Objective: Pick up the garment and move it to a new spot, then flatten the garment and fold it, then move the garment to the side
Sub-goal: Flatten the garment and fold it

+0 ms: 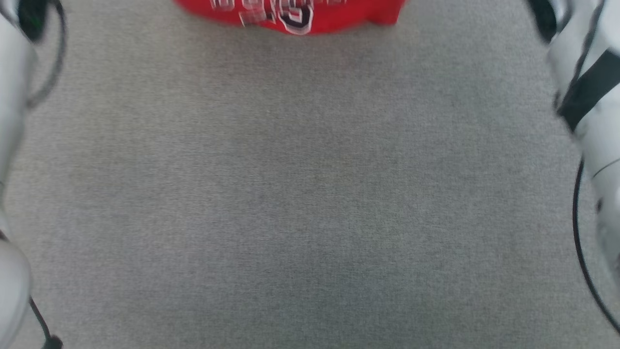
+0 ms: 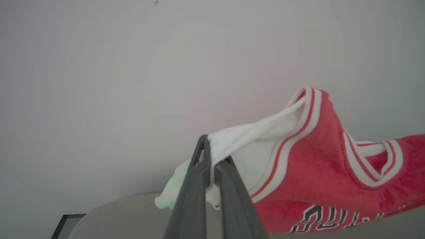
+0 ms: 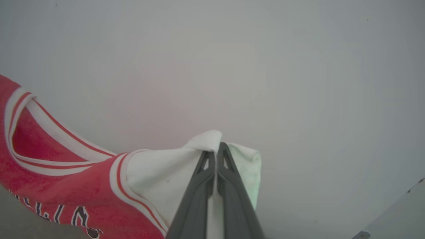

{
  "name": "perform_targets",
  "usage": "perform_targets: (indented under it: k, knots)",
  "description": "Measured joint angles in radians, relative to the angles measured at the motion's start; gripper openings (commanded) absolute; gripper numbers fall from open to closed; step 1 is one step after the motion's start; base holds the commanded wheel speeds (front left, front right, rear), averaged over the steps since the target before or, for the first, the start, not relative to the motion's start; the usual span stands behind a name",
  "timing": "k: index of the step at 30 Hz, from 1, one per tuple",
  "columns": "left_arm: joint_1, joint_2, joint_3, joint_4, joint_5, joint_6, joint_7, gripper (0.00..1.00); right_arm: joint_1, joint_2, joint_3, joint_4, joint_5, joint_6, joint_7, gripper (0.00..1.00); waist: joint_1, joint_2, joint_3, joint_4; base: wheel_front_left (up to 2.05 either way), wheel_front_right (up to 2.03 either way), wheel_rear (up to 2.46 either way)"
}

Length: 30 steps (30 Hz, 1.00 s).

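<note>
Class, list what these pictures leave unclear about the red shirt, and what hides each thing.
- Head view: shirt mostly cut off by the top edge; blur makes its lettering unreadable.
- Left wrist view: left gripper covers part of the white sleeve; bottom edge cuts the lettering.
- Right wrist view: right gripper hides the pinched fold of the other sleeve; lettering runs off the bottom edge.

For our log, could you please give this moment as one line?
shirt: hanging | left gripper: shut on sleeve | right gripper: shut on sleeve
</note>
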Motion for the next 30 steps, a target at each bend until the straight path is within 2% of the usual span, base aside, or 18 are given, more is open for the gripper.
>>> perform_targets:
  k: [6,10,15,21,25,30]
  knots:
    - [0.172,0.016,-0.034,-0.091,-0.07,0.0,0.198,0.0,0.135,0.021,0.05,-0.031,0.199,0.0,0.163,0.0,0.0,0.0,-0.038,0.022,0.0,0.0,0.0]
    - [0.288,0.054,-0.056,-0.148,-0.118,0.0,0.292,0.0,0.255,-0.005,0.145,-0.154,0.309,0.0,0.268,0.0,0.0,0.0,-0.065,0.031,0.0,0.0,0.0]
    - [0.437,0.098,-0.085,-0.232,-0.153,0.0,0.315,0.0,0.439,-0.099,0.26,-0.353,0.44,0.0,0.396,0.0,-0.0001,0.0,-0.093,0.037,0.0,0.0,0.0]
    - [0.6,0.162,-0.107,-0.351,-0.175,0.0,0.311,0.0,0.669,-0.206,0.298,-0.585,0.569,0.0,0.498,0.0,0.0,0.0001,-0.128,0.036,0.0,0.0,0.0]
    - [0.696,0.209,-0.113,-0.444,-0.193,0.03,0.323,0.0,0.81,-0.27,0.275,-0.721,0.586,0.0,0.527,0.0,0.0,0.0,-0.149,0.03,0.0,0.0,0.0]
    - [0.816,0.285,-0.121,-0.602,-0.227,0.112,0.345,0.0,0.984,-0.306,0.215,-0.867,0.583,0.0,0.59,0.0,0.0,0.0,-0.171,0.02,0.0,0.0,0.0]
